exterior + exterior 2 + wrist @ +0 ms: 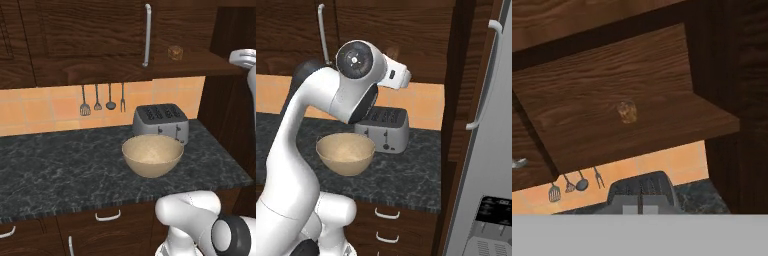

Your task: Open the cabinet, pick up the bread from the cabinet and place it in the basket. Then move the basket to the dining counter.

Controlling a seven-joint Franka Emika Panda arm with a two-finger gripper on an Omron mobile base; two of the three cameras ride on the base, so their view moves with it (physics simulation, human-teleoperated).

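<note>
Looking into the open cabinet (pixel 100 40), we saw the bread (pixel 627 111) sitting alone on its bare shelf, toward the right side; the basket (pixel 152 155) stood on the black counter (pixel 60 170) just in front of the toaster (pixel 161 122). We could not tell how the gripper's fingers stood; utensils (pixel 102 102) hung under the cabinet.

Landmark: toaster (pixel 161 123). Left base view looks forward and down on it from its front-left, at mid range. Right base view faces it from front-right (pixel 382 129), nearer. Hand view looks over it (pixel 643 194) toward the cabinet shelf (pixel 637 125) above. All three share the toaster.
</note>
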